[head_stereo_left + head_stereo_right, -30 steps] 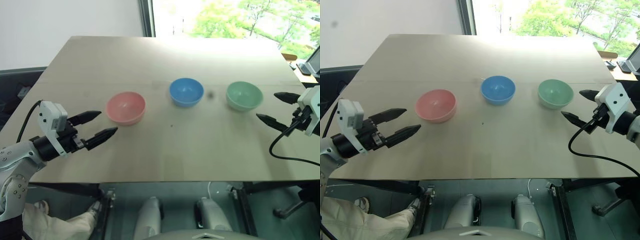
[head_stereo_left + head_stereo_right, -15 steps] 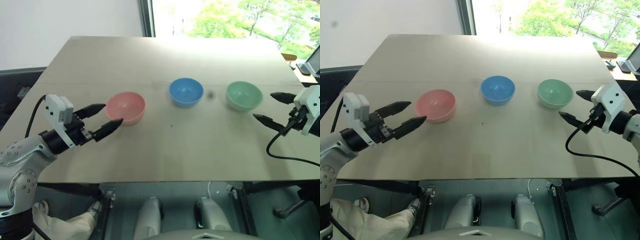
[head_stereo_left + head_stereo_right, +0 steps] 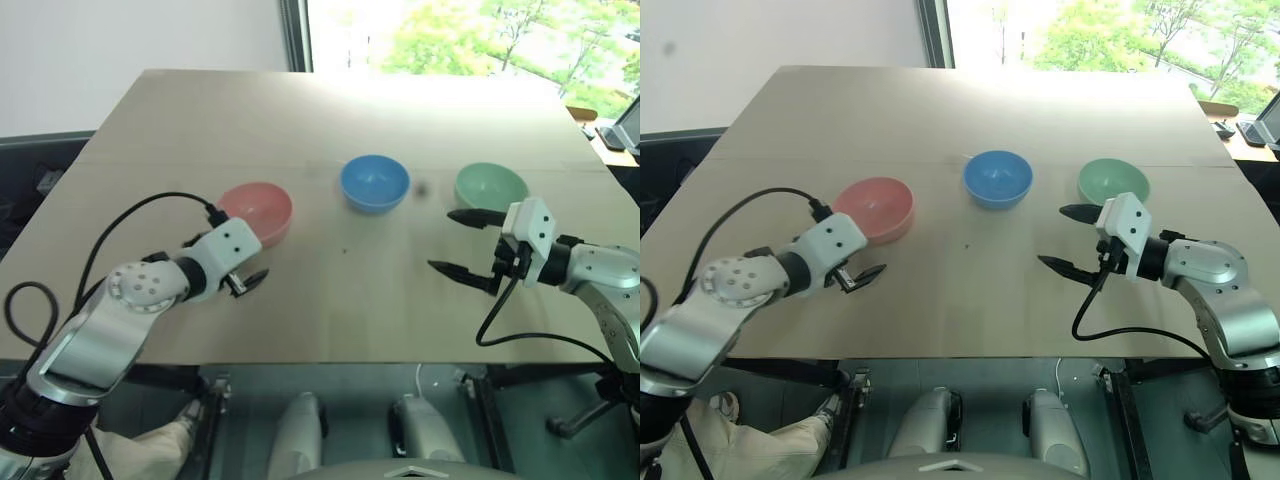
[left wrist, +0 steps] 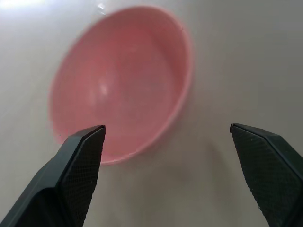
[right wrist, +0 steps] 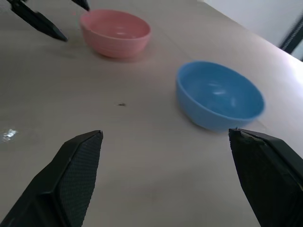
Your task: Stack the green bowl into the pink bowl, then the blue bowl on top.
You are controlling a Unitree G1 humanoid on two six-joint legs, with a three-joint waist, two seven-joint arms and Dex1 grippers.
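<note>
Three bowls stand in a row across the table: the pink bowl [image 3: 257, 210] at the left, the blue bowl [image 3: 374, 182] in the middle, the green bowl [image 3: 491, 186] at the right, all empty. My left gripper [image 4: 168, 135] is open just on the near side of the pink bowl, looking down into it; one fingertip overlaps its near rim, the other lies off to its side. My right gripper [image 3: 441, 239] is open and empty, hovering in front of and left of the green bowl and pointing toward the blue bowl [image 5: 220, 94].
The bare tan table [image 3: 330, 110] stretches far behind the bowls to a window. Its near edge runs just below both arms. A neighbouring desk with small items [image 3: 608, 135] sits past the right edge.
My left gripper has swung in toward the pink bowl, rolled and tipped downward. My right gripper has moved left, from beside the green bowl to in front of it. The bowls have not moved.
</note>
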